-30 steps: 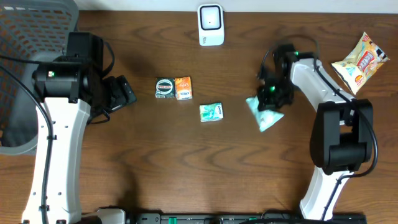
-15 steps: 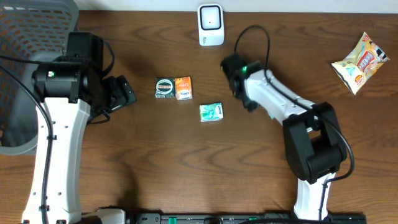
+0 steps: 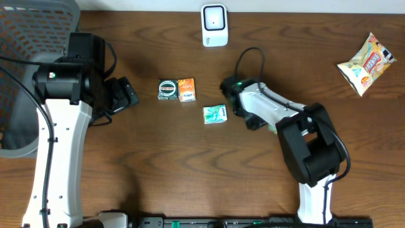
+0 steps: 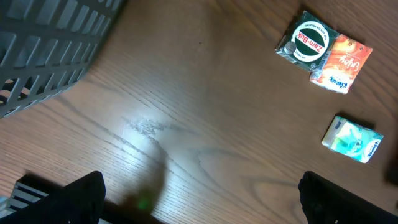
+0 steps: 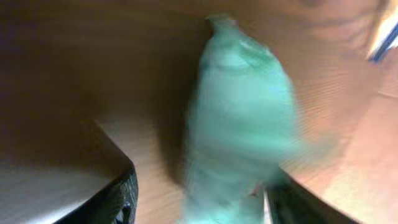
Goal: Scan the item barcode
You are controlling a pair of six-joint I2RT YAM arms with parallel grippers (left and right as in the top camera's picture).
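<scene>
Beside green packet (image 3: 215, 114) now, right gripper (image 3: 251, 119).

Your left arm (image 3: 60, 126) rises along the left side, its wrist turned toward the middle. Your left gripper (image 4: 199, 186) is spread wide, one finger at each lower corner of its wrist view. Your right arm (image 3: 272, 111) folds low and reaches leftward. Your right gripper (image 5: 199, 193) shows parted fingers, though that view is blurred.

Work surface: dark brown wood-grain table (image 3: 158, 171), fills nearly whole overhead view. Pale strip (image 3: 304, 5) along far edge; wall or floor, cannot tell. Grey slatted basket (image 3: 19, 38) at far-left corner. Soft glare patch (image 4: 146, 127) on tabletop, left wrist view.
</scene>
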